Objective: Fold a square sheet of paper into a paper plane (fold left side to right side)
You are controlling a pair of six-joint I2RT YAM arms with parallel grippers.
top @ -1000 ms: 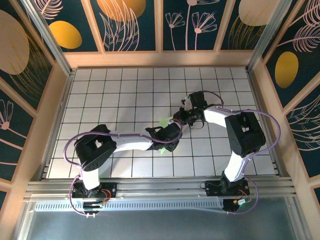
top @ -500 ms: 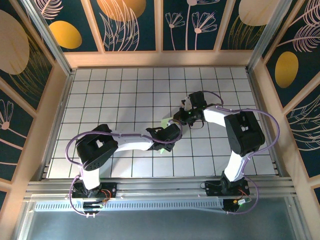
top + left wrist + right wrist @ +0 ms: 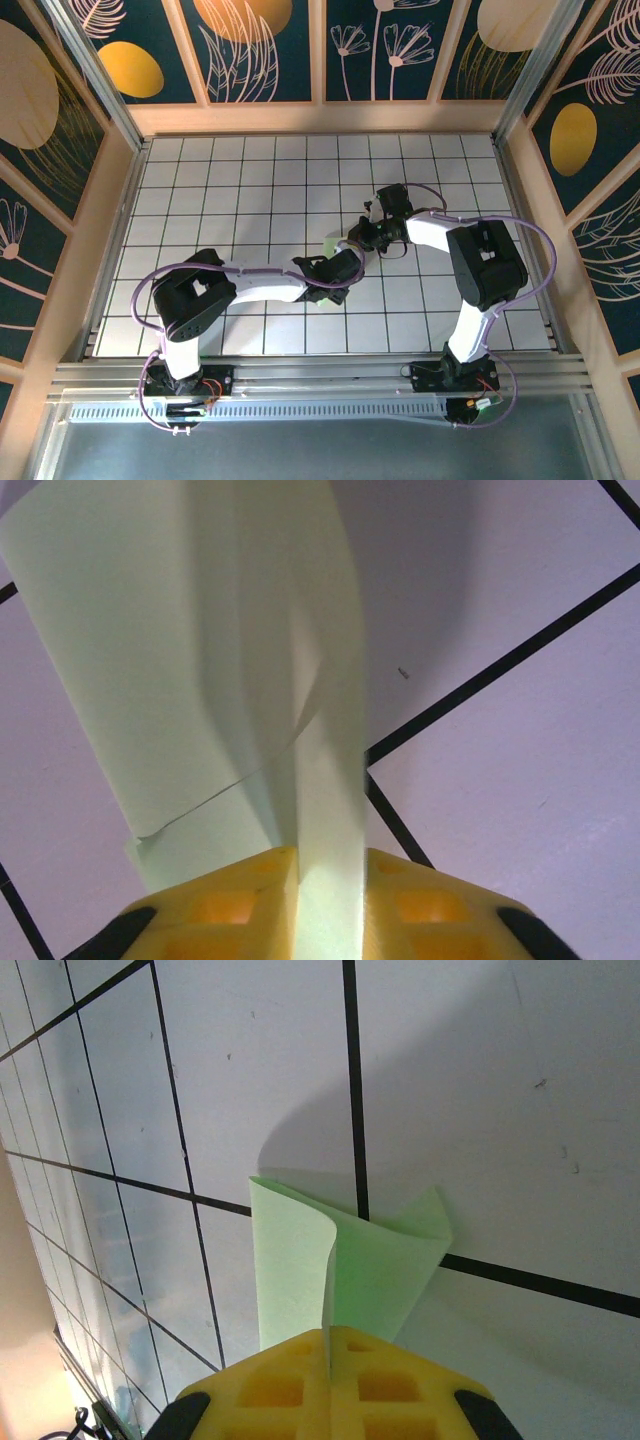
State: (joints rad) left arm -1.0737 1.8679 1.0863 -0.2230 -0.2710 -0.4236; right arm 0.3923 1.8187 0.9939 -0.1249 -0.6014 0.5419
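The square sheet of paper (image 3: 200,630) is pale green, folded and creased, and hangs between both grippers above the tiled floor. Its layers curl apart in the right wrist view (image 3: 300,1260). From above, a small green tip (image 3: 330,243) shows beside the arms and another bit (image 3: 322,298) below them. I cannot tell whether it has the paper plane's dart shape. My left gripper (image 3: 330,880) has a strip of paper filling the gap between its yellow fingers (image 3: 240,900). My right gripper (image 3: 329,1345) is shut on an edge of the paper. The two grippers, left (image 3: 345,265) and right (image 3: 360,238), meet mid-table.
The white floor with a black grid (image 3: 220,190) is ringed by a wooden rim (image 3: 320,118) and decorated walls. Both arm bases stand on the metal rail (image 3: 320,375) at the near edge.
The left gripper's jaws have come in onto the paper strip. The right wrist has edged slightly left. The paper has stayed about where it was.
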